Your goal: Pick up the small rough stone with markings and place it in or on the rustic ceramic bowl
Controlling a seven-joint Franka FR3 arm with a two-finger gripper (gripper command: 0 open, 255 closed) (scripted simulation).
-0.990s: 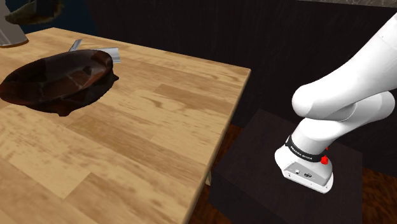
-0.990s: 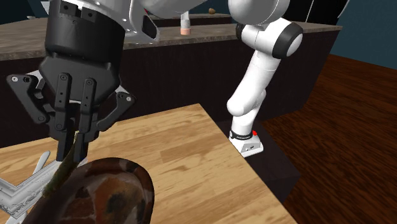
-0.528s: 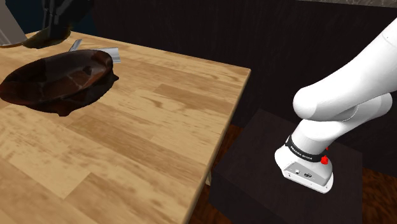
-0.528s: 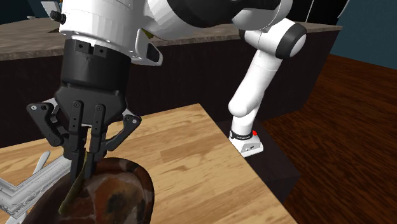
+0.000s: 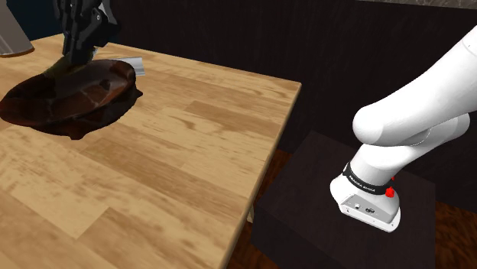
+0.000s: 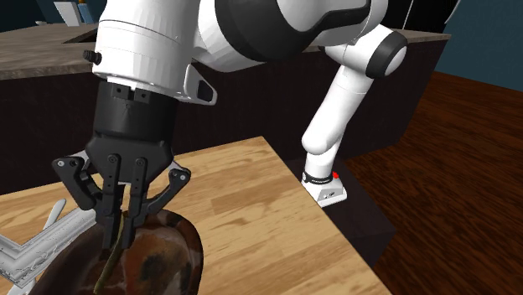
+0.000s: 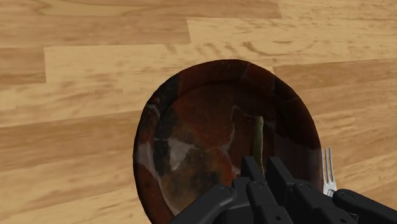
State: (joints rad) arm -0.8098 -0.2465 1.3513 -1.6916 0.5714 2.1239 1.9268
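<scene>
Hanging just above the bowl (image 7: 191,137), the gripper (image 6: 118,230) has its fingers clamped on the thin olive stone (image 7: 257,137), which juts beyond the tips toward the bowl's hollow, evidently positioned for release there.

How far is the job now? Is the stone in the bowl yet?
Done: the stone is off the table, clasped in the shut gripper. In hand: the gripper holds it low over the inside of the dark brown bowl. Left: open the gripper so the stone drops in, then pull away.
</scene>
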